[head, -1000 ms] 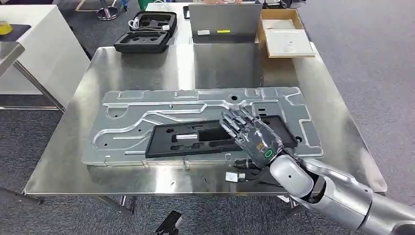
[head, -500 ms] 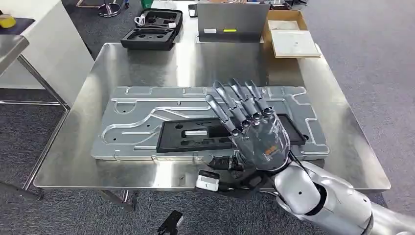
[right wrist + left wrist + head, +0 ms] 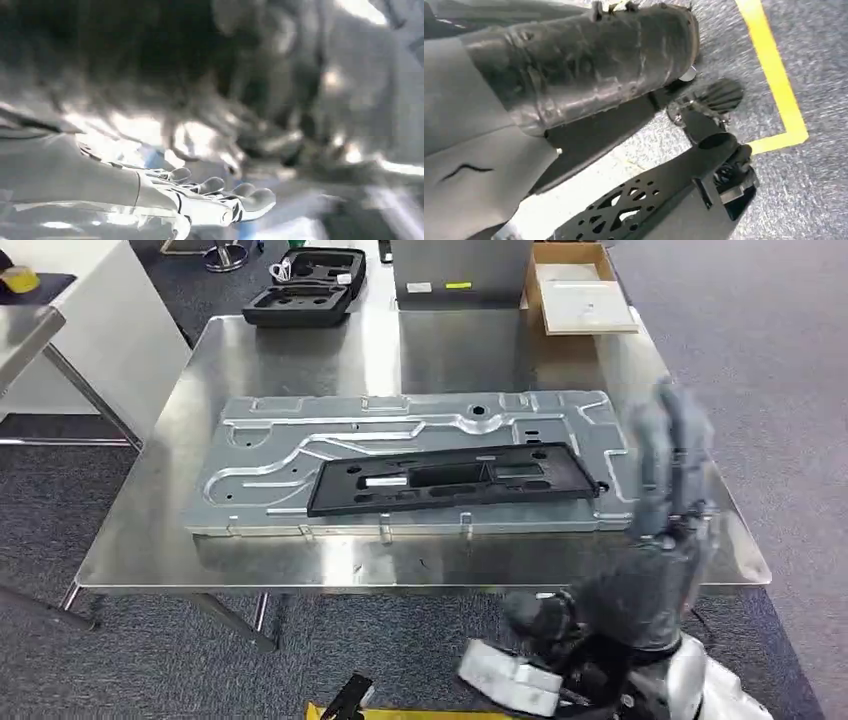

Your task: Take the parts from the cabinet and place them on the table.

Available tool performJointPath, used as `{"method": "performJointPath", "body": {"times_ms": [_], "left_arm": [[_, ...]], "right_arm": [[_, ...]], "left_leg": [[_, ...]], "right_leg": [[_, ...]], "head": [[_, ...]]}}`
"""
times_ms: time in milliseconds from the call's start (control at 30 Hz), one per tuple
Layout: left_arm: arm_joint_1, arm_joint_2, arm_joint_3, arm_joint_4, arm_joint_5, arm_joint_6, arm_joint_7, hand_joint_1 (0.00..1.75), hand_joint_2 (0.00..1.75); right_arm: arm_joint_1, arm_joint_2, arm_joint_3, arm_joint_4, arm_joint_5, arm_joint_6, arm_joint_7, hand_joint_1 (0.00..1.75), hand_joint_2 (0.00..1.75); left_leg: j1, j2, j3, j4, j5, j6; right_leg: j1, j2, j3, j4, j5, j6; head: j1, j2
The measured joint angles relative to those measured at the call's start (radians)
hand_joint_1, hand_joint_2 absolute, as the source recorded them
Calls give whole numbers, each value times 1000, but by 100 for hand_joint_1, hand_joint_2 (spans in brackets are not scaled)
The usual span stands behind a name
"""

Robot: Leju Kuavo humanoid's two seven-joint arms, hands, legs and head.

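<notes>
Black part flat on the silver panel, right hand raised beside it.

Head view: the long black part (image 3: pixel 450 479), slotted with cut-outs, lies on the ribbed silver panel (image 3: pixel 300 440) on the bench (image 3: pixel 300 360); the blurred right hand (image 3: pixel 655 540) stands at the bench's near right edge, fingers extended, holding nothing. Right wrist view: pale fingers (image 3: pixel 220 197) stretched apart. Left wrist view: the left hand's state cannot be told.

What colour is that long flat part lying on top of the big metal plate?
Black. The long flat part lies on the silver metal plate; the head view shows it best.
</notes>
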Motion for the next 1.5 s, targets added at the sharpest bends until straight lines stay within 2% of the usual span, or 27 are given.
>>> {"method": "performJointPath", "body": {"times_ms": [33, 67, 167, 200, 267, 333, 367, 400, 467, 500, 567, 667, 700, 733, 800, 867, 933, 1000, 1067, 1100, 1200, 1233, 1300, 1367, 1400, 1433, 1500], "left_arm": [[1, 0, 8, 0, 13, 1, -7, 0, 0], [9, 1, 16, 0, 21, 2, -17, 0, 0], [31, 6, 36, 0, 47, 3, -35, 0, 0], [37, 6, 40, 0, 56, 3, -37, 0, 0], [46, 7, 56, 0, 74, 3, -45, 0, 0], [56, 8, 66, 0, 85, 2, -48, 0, 0], [60, 8, 69, 0, 93, 2, -48, 0, 0], [61, 10, 77, 0, 101, 3, -48, 0, 0], [60, 10, 88, 0, 118, 5, -44, 0, 0], [60, 10, 94, 0, 128, 6, -42, 0, 0], [58, 11, 107, 0, 136, 8, -38, 0, 0], [59, 14, 116, 0, 143, 7, -27, 0, 0], [61, 14, 117, 0, 143, 5, -25, 0, 0], [60, 14, 121, 0, 143, 4, -25, 0, 0], [58, 14, 128, 0, 143, 1, -26, 0, 0], [56, 16, 130, 0, 142, 0, -27, 0, 0], [57, 18, 130, 0, 136, -2, -18, 0, 0], [57, 19, 130, 0, 113, -3, 9, 0, 0], [56, 21, 128, 0, 76, -13, 39, 0, 0], [56, 21, 125, 0, 54, -19, 54, 0, 0], [56, 20, 101, 0, 6, -24, 89, 0, 0], [53, 18, 96, 0, 1, -24, 94, 0, 0], [46, 13, 87, 0, -13, -25, 104, 0, 0], [41, 9, 71, 0, -37, -27, 118, 0, 0], [37, 9, 66, 0, -50, -29, 124, 0, 0], [32, 8, 53, 0, -66, -33, 134, 0, 0], [14, 3, 21, 0, -104, -43, 161, 0, 0]], "right_arm": [[53, 4, -42, -41, -94, -17, -16, 0, 0], [117, 8, -89, -74, -195, -25, -62, 0, 0], [264, 67, -250, -136, -476, -32, -293, 0, 0], [306, 84, -294, -142, -559, -32, -342, 0, 0], [418, 126, -414, -140, -750, -32, -446, 0, 0], [492, 167, -537, -109, -925, -32, -546, 0, 0], [517, 184, -584, -90, -990, -32, -583, 0, 0], [540, 198, -619, -70, -1059, -32, -607, 0, 0], [593, 216, -674, -10, -1151, -32, -634, 0, 0], [619, 227, -706, 35, -1191, -32, -650, 0, 0], [647, 246, -759, 132, -1292, -28, -679, 0, 0], [664, 257, -786, 321, -1481, 17, -703, 0, 0], [660, 258, -791, 410, -1557, 41, -713, 0, 0], [644, 259, -795, 494, -1609, 73, -722, 0, 0], [590, 262, -807, 692, -1691, 141, -714, 0, 0], [538, 275, -809, 881, -1699, 181, -657, 0, 0], [515, 287, -809, 1032, -1670, 215, -568, 0, 0], [491, 311, -805, 1158, -1625, 282, -449, 0, 0], [475, 335, -789, 1249, -1575, 362, -346, 0, 0], [470, 343, -775, 1286, -1542, 397, -305, 0, 0], [457, 369, -709, 1382, -1451, 453, -240, 0, 0], [452, 370, -690, 1409, -1439, 458, -235, 0, 0], [451, 381, -652, 1449, -1407, 482, -220, 0, 0], [443, 385, -620, 1475, -1346, 512, -204, 0, 0], [439, 386, -600, 1489, -1316, 525, -196, 0, 0], [434, 390, -571, 1503, -1288, 536, -186, 0, 0], [426, 394, -496, 1532, -1243, 552, -168, 0, 0]], "left_leg": [[-4, -2, 24, -50, -15, 5], [-11, -6, 22, -53, 6, 15], [-15, -5, 13, -51, 26, 34], [-6, 1, 7, -65, 47, 45], [-9, 3, -18, -71, 76, 63], [-11, 3, -48, -71, 101, 65], [-14, 4, -66, -69, 114, 64], [-15, 5, -87, -66, 127, 63], [-17, 6, -128, -59, 149, 59], [-17, 5, -146, -53, 159, 55], [-24, 2, -164, -31, 167, 45], [-11, 4, -157, -33, 186, 27], [-7, 2, -161, -33, 190, 20], [-2, 1, -175, -10, 148, 18], [-4, 1, -205, 98, 13, 11], [-2, 2, -220, 228, -57, 2], [-2, 2, -185, 250, -3, -1], [-3, 2, -76, 122, 62, 6], [-10, -2, 52, -64, 20, 21], [-12, -2, 67, -98, 8, 21], [-15, 1, 46, -101, 39, 37], [-10, 12, 42, -107, 52, 45], [-13, 10, 14, -103, 72, 64], [-15, 12, -12, -98, 94, 65], [-15, 14, -33, -92, 106, 64], [-14, 14, -53, -87, 115, 62], [-11, 15, -98, -66, 132, 53]], "right_leg": [[3, -2, -1, -2, 8, 7], [3, -6, 5, -7, 13, 14], [-1, -6, 10, -26, 43, 35], [-5, -3, 3, -23, 39, 39], [-4, -1, -20, 53, -90, 39], [-4, 0, -45, 196, -202, 42], [-4, -1, -48, 251, -215, 43], [-4, -1, -40, 279, -192, 44], [-4, -1, 37, 214, -118, 43], [-4, -2, 104, 133, -107, 41], [3, -6, 226, -50, -182, 37], [17, -1, 211, -37, -165, 20], [13, -5, 202, -45, -152, 5], [12, -10, 191, -46, -139, -1], [10, -7, 156, -46, -112, -11], [10, -7, 126, -44, -84, -9], [10, -16, 89, -40, -62, -7], [10, -17, 58, -35, -42, -4], [14, -15, 46, -32, -26, 4], [11, -16, 45, -34, -15, 9], [6, -13, 44, -46, 12, 27], [2, -9, 40, -33, -12, 29], [2, -5, 9, 68, -138, 31], [2, -3, -18, 215, -234, 37], [1, -3, -16, 258, -226, 40], [-1, -3, -1, 269, -189, 43], [-7, -3, 69, 204, -102, 49]], "head": [[-2, 0], [10, 0], [11, 0], [13, 0], [20, 0], [23, 0], [23, 0], [22, 0], [22, 0], [23, 0], [24, 0], [22, 0], [21, 0], [22, 0], [8, 0], [7, 0], [7, 0], [6, 0], [6, 0], [8, 0], [7, 0], [8, 0], [16, 0], [15, 0], [16, 0], [16, 0], [15, 0]]}}
